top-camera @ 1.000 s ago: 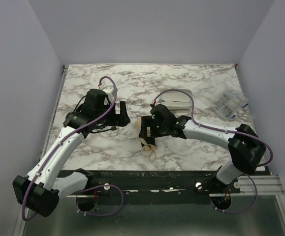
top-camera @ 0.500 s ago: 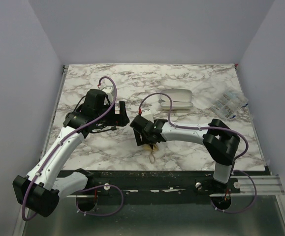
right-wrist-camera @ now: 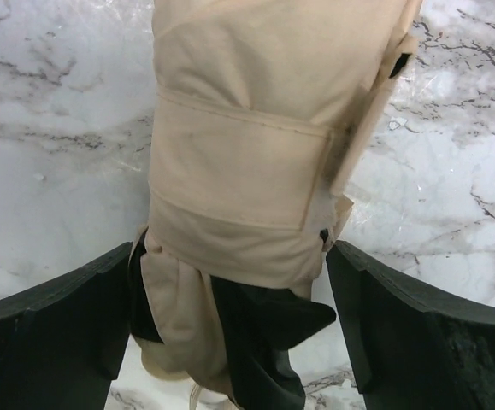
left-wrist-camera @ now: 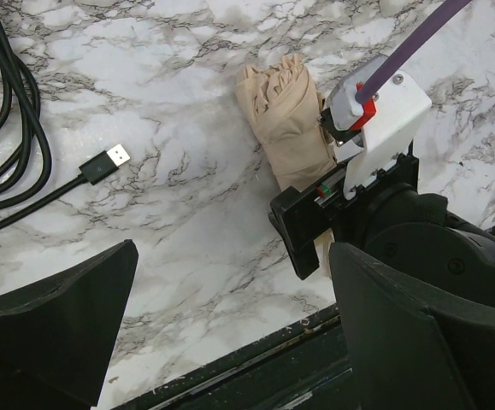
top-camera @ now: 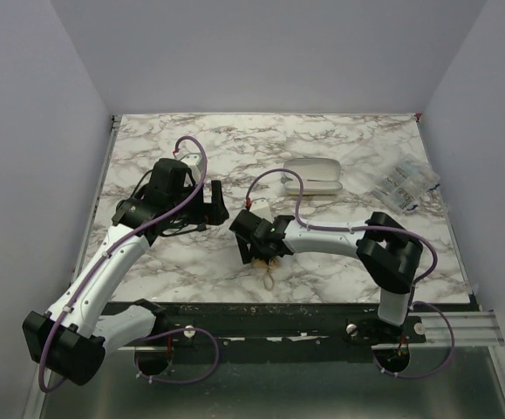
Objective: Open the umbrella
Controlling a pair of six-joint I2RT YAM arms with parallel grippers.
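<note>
Umbrella point(right-wrist-camera: 256, 171) lies on the worktop point(right-wrist-camera: 50, 128), long axis roughly near-to-far, straddled ungripped by the spread right fingers point(right-wrist-camera: 67, 316); left fingers point(left-wrist-camera: 59, 325), also spread, hover further left.

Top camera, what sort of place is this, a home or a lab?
Probably a robot test booth, not a home: plain walls box in a marble-patterned table, and a left arm and right arm are bolted at its near edge.
</note>
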